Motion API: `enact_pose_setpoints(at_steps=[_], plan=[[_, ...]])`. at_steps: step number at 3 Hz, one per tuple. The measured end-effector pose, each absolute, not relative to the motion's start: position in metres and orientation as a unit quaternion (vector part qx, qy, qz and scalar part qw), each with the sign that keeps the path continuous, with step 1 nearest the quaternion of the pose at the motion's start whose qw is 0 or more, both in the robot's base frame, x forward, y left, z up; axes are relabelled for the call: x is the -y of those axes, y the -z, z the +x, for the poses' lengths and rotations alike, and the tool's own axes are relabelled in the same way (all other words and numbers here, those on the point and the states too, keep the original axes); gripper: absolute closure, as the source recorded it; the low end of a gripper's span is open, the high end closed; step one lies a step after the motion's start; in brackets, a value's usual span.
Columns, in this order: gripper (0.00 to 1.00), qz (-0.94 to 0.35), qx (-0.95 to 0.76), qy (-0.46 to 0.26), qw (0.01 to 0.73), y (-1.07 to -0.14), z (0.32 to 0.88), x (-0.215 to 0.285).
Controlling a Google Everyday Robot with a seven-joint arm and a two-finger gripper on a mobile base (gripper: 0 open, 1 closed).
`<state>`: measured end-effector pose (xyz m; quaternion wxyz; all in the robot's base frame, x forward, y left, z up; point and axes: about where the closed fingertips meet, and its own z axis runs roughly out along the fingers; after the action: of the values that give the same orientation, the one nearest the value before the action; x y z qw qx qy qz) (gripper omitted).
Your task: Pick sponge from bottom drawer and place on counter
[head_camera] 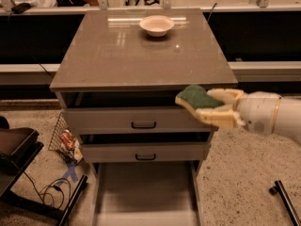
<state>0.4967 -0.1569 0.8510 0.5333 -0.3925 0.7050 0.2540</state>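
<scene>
Gripper (205, 103) beside counter (127, 51) holds sponge (194, 96) lengthwise leftward.

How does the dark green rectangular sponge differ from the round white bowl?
The sponge is clamped in the gripper, airborne by the glossy grey-brown counter's front right edge; the bowl sits on it near the back. The sponge is flat and dark; the bowl is hollow and pale.

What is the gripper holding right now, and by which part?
The gripper holds the sponge, clamped at the end nearest the wrist, green side up, in front of the counter's front right corner.
</scene>
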Motion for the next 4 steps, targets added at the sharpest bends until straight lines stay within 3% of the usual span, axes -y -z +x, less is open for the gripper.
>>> enact_pose_setpoints(at_steps=[3, 4], plan=[[1.00, -0.414, -0.675, -0.199, 0.578, -0.931, 0.614, 0.204], [1.00, -0.414, -0.675, -0.199, 0.578, -0.931, 0.614, 0.204]])
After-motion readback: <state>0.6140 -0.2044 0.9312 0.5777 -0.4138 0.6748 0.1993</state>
